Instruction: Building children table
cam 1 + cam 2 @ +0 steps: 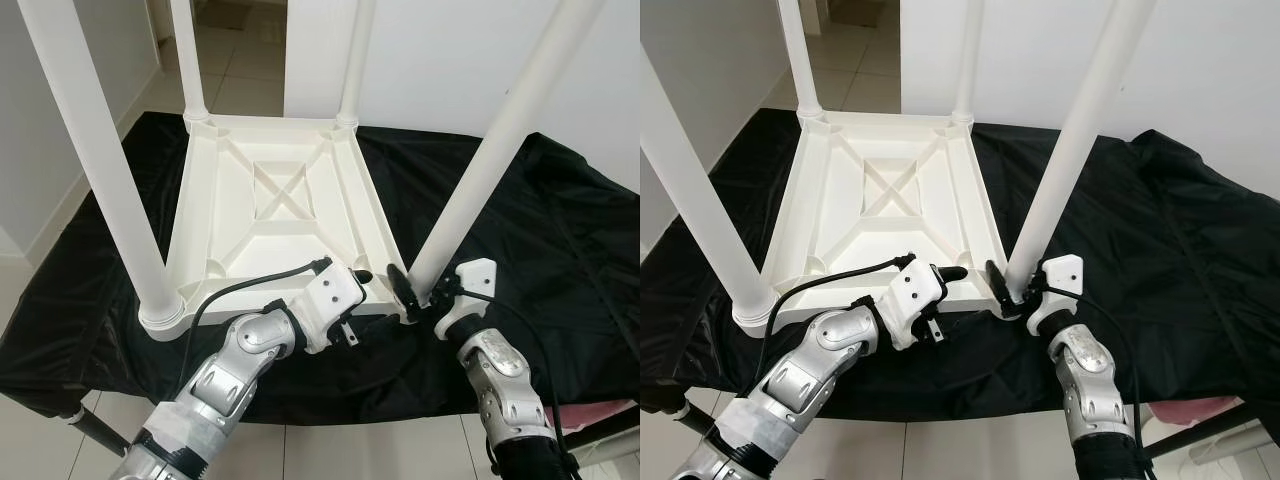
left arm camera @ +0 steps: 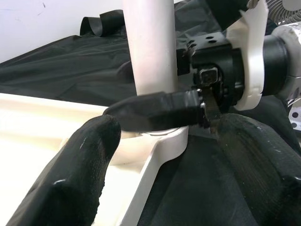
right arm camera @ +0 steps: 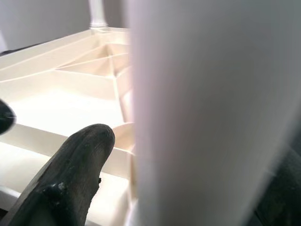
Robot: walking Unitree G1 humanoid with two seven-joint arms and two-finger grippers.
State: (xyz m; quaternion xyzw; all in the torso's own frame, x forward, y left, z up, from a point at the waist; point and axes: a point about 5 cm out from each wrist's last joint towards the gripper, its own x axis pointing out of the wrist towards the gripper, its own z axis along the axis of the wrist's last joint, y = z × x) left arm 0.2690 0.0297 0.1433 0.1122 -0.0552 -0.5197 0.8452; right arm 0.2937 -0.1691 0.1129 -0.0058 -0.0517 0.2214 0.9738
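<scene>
Both silver arms reach forward and bend inward, the left gripper (image 1: pixel 375 283) with its black fingers spread, one fingertip (image 1: pixel 954 273) pointing toward the right gripper (image 1: pixel 1008 292), whose fingers straddle a white leg (image 1: pixel 1060 170).

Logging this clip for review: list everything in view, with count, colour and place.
Tabletop: 1, white, upside down on the cloth.
Legs: 4, white, upright at the tabletop's corners.
Cloth: 1, black, spread under the tabletop.
Floor: light tiles, beyond the cloth.
Wall: white, behind.
Left gripper: 1, black fingers, open, at the near-right corner.
Right gripper: 1, black fingers, around the base of the near-right leg.
</scene>
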